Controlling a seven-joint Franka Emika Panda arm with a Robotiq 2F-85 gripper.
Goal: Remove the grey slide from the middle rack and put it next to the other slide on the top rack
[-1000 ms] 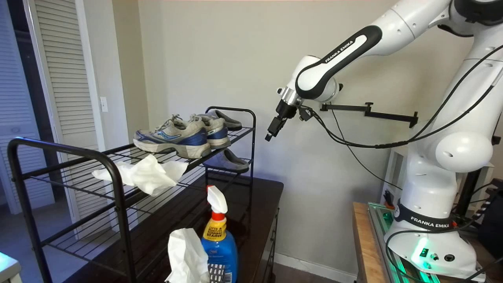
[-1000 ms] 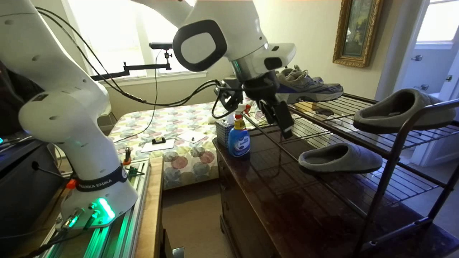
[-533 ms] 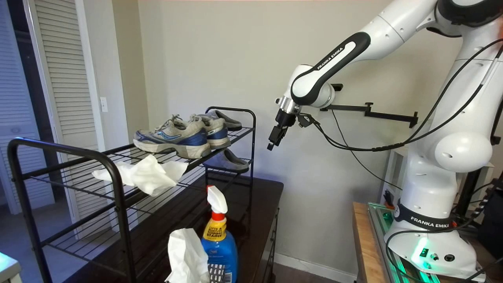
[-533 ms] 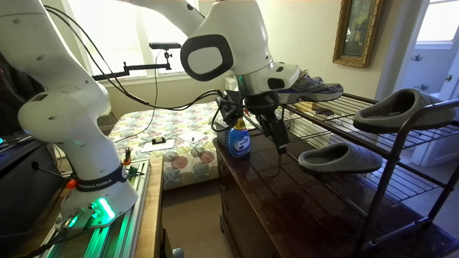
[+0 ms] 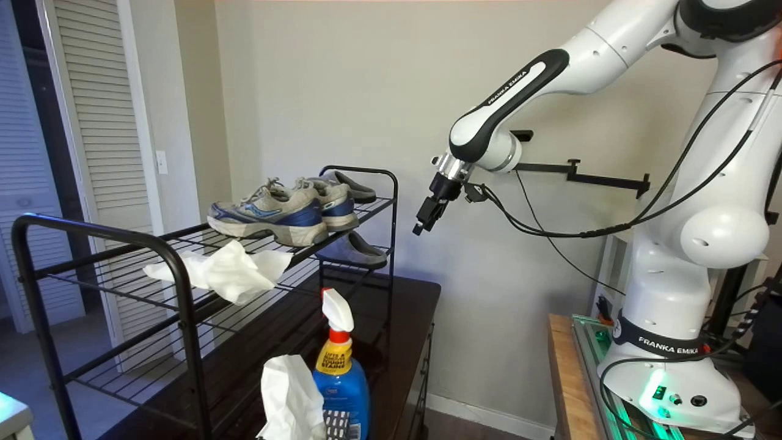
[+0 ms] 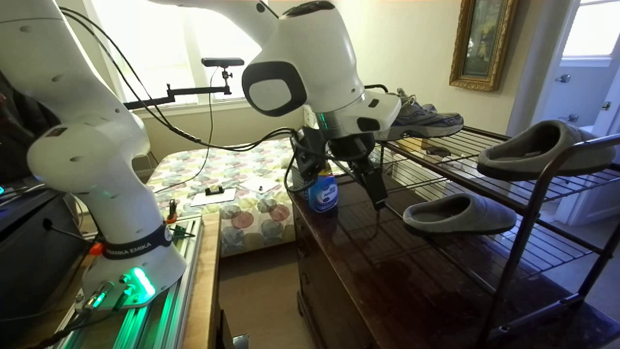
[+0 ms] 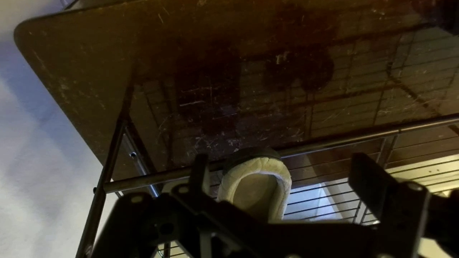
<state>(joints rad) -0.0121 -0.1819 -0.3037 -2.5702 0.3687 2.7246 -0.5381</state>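
Located the grey slipper (image 6: pixel 467 217) on the middle shelf (image 7: pixel 344 141), near the short edge of the counter (image 6: pixel 382 286) by the wall (image 5: pixel 293 79), with the heel end reaching past the shelf's front toward the long edge facing the robot arm (image 5: pixel 525 91). Confirmed in both exterior views. Located the other slipper (image 6: pixel 547 157) one level up, on the top shelf (image 6: pixel 465 181), near the same short edge; likewise grey.

Inspected the gripper (image 7: pixel 281 163): released, with jaws spread wide in the wrist view and the heel of the lower slipper visible between, closer to one side. Observed above the counter, near the slipper yet apart from it in both exterior views, and tilted downward toward the rack (image 5: pixel 91 226).

Noted the rack along the counter's long edge away from the robot arm. Recorded a pair of trainers (image 5: pixel 275 217) on the top shelf, apart from the slipper there, with crumpled white paper (image 5: pixel 235 275) nearer the counter's opposite short edge. Recorded a blue spray bottle (image 5: pixel 342 391) upright near the edge facing the robot arm, close to the corner farthest from the wall, with a patterned tissue box (image 5: pixel 337 425) just beside.
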